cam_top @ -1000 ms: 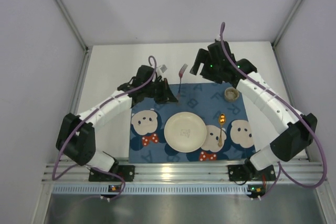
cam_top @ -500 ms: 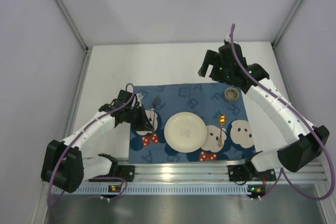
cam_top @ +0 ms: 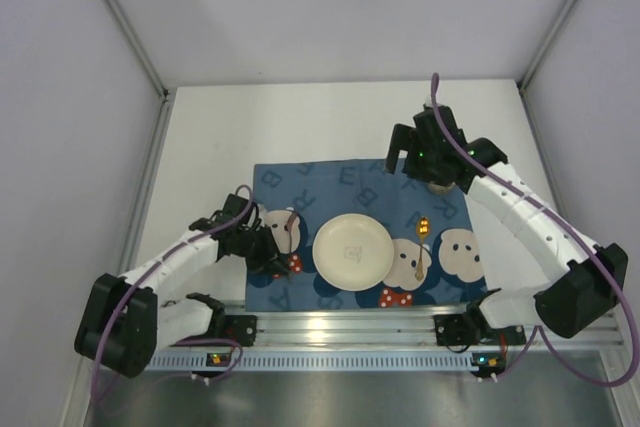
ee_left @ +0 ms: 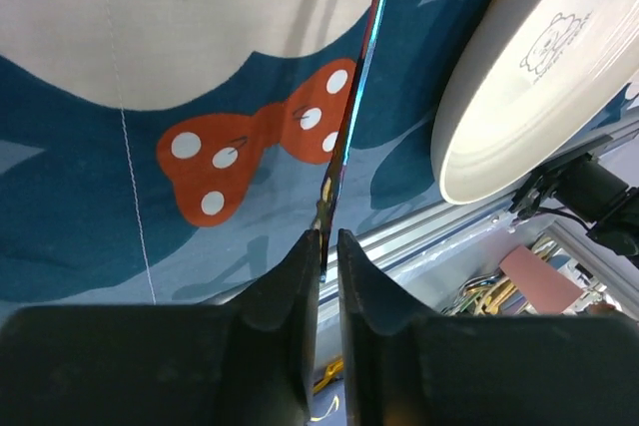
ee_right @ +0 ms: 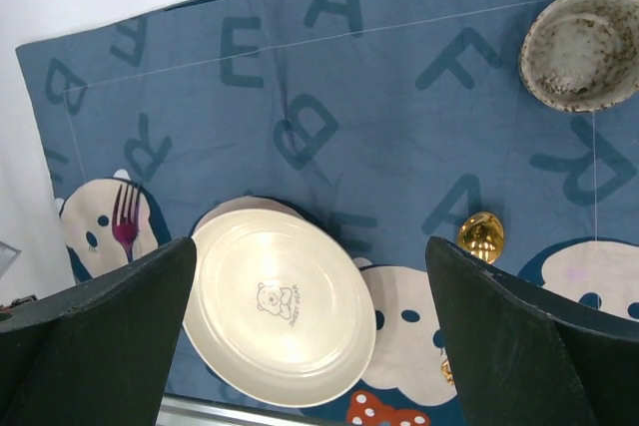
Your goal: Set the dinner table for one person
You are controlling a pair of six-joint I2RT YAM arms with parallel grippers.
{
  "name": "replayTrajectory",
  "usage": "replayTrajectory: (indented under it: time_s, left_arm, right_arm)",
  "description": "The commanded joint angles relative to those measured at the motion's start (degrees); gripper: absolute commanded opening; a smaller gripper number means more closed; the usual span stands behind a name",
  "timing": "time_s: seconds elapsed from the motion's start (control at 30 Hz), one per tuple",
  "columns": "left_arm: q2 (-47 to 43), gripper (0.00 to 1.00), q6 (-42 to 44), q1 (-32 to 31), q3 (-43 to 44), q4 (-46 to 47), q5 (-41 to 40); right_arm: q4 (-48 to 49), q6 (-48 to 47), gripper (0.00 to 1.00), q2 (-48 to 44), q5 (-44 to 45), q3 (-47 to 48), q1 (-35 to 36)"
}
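Matte white, flat and plain: the dinner table (cam_top: pixel 330 122), spreading across the top view above the ribbed aluminium rail (cam_top: pixel 340 327) near the bottom of the frame. On its lower middle, a navy cloth placemat (cam_top: pixel 345 182), rectangular, stitched just inside the hem, printed with faded letters, white cartoon mouse faces and red polka-dot bows. Centred on the cloth, a round cream plate (cam_top: pixel 352 252), glossy and shallow-rimmed, with a small bear drawing in the well. Just right of the plate, a polished gold spoon (cam_top: pixel 421 239), bowl toward the upper frame. At the upper right of the right wrist view, a small round speckled ceramic cup (ee_right: pixel 581 47), beige with brown flecks, standing on the mat's corner, largely hidden under the right gripper (cam_top: pixel 418 152) in the top view. Left of the plate, a thin metal fork (ee_right: pixel 125 218) with a purple-blue sheen, tines over a white mouse face. Left gripper (ee_left: pixel 321 246) low over the lower left of the mat, black fingers (ee_left: pixel 275 326) pinched narrowly on the end of the fork's handle, seen edge-on as a slim gleaming strip. Contact between tines and cloth impossible to judge. Right gripper's dark fingers (ee_right: pixel 95 336) spread wide at the lower corners of its wrist view.
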Motion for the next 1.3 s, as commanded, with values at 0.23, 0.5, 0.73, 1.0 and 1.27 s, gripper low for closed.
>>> replayTrajectory:
  time_s: [0.23,0.5,0.73,1.0,1.27]
  left_arm:
    - [2.4,0.53,0.3,0.21,4.51,-2.65,-5.12]
    - [1.52,0.54,0.4,0.21,13.55,-9.78,-9.17]
    - [5.63,0.36,-0.3,0.21,18.04,1.34,-8.56]
    - [24.35,0.0,2.85,-0.41,26.83,6.12,-7.15]
    - [32.27,0.0,8.91,-0.41,31.58,1.39,-12.41]
  right_arm:
    - [0.87,-0.83,0.98,-3.89,0.23,-1.64,-0.38]
    - [-0.09,-1.7,0.99,-7.58,2.25,-3.84,-0.47]
    - [-0.62,-1.97,0.99,-9.87,2.44,-6.3,-0.47]
    - [-1.41,-2.58,0.96,-9.96,3.04,-5.34,-0.73]
    - [-2.73,-3.37,0.96,-10.13,4.36,-5.07,-1.7]
